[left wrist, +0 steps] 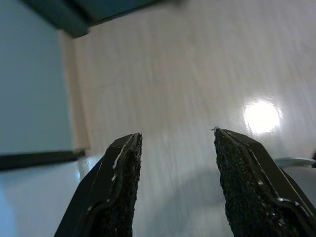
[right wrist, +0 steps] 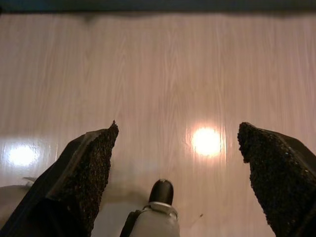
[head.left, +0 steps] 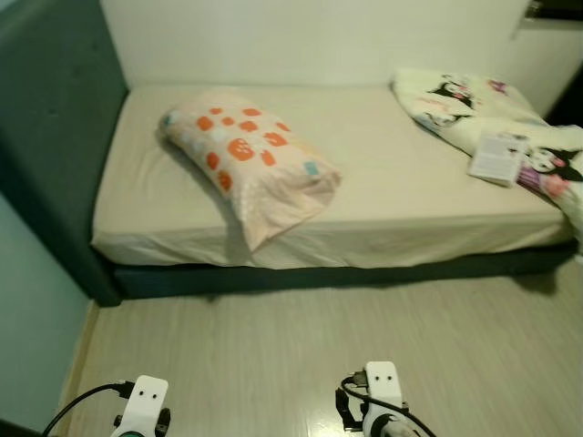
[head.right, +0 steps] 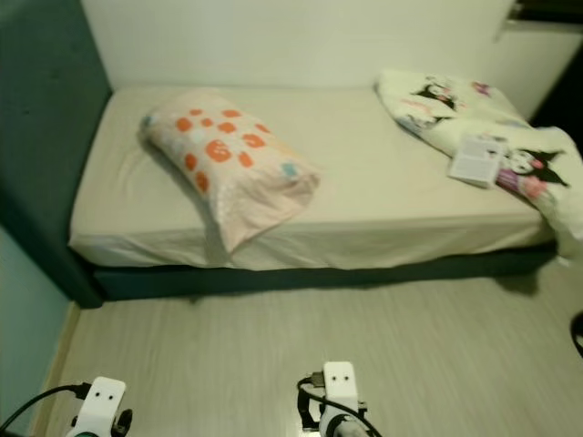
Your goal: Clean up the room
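A: Far left, the left gripper [left wrist: 173, 187] hangs low over the pale wood floor [head.left: 301, 337], fingers parted and holding nothing. What could go wrong from here?

B: The robot stands well back from the bed [head.left: 383, 209], so a reach made from here would likely fall short. I judge it must step closer first, and a stumble against the dark bed base is the hazard.

A: And the pillow [head.left: 248, 157]?

B: It lies askew on the left half of the mattress, cream with orange spots, one corner drooping over the front edge. A careless tug could drag it onto the floor.

A: Moving right?

B: The right gripper [right wrist: 177, 168] is spread wide over the floor, empty. On the bed's right end a cartoon-print blanket [head.left: 474, 109] sits bunched, with a small booklet [head.left: 498, 157] resting on it; lifting the blanket first could spill the booklet
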Robot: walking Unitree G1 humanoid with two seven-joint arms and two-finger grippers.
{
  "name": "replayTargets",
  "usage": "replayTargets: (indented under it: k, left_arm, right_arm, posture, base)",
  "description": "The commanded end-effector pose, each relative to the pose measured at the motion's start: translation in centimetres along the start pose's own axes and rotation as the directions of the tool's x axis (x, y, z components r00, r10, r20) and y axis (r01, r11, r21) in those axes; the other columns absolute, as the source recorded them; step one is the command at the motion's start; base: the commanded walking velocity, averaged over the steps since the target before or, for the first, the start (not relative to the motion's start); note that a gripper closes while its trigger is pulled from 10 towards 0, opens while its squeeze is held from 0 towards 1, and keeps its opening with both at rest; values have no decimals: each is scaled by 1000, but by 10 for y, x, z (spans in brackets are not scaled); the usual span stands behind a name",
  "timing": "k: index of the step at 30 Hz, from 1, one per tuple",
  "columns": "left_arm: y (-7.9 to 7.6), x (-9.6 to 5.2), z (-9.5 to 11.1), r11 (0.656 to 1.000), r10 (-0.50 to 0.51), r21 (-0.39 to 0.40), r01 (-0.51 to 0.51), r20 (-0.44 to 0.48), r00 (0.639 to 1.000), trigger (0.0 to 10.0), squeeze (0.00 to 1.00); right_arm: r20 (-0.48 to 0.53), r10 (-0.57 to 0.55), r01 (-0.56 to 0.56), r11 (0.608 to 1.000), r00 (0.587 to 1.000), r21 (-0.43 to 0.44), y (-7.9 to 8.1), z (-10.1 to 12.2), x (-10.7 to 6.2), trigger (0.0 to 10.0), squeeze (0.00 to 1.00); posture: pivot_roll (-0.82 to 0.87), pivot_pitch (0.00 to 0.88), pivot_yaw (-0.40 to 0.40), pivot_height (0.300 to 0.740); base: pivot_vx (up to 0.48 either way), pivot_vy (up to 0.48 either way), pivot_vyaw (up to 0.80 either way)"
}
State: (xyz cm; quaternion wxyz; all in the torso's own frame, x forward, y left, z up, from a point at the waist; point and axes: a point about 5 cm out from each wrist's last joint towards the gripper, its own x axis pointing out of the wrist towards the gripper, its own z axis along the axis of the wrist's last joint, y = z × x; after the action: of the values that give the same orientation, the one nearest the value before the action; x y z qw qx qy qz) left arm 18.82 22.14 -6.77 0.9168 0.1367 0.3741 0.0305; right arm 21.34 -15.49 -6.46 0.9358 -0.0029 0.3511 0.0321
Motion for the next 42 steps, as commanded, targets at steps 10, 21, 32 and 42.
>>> replayTargets:
  k: [10, 21, 32, 42]
  left_arm:
    - [2, 1, 1, 1000, 15, 7, -15, -2, 1000, 10000, 0]
    - [-1, 2, 5, 1000, -13, 24, 13, 12, 1000, 10000, 0]
    - [-3, 0, 0, 999, -38, 34, 38, 4, 999, 10000, 0]
    - [-3, 0, 1, 998, -42, 43, 42, 9, 999, 10000, 0]
  right_arm:
    - [31, -13, 10, 998, 999, 65, -2, 4, 1, 10000, 0]
    - [15, -77, 76, 994, 997, 78, -11, 1, -1, 10000, 0]
    - [6, -121, 121, 990, 993, 72, -16, 0, -2, 10000, 0]
    - [16, -109, 108, 992, 994, 64, -13, 3, 0, 10000, 0]
  posture:
    - [135, 40, 3, 740]
    - [133, 44, 4, 740]
    - [136, 47, 8, 740]
    - [136, 47, 7, 740]
  base:
    - [456, 0, 238]
    - [454, 0, -122]
    - [451, 0, -726]
    - [418, 0, 0]
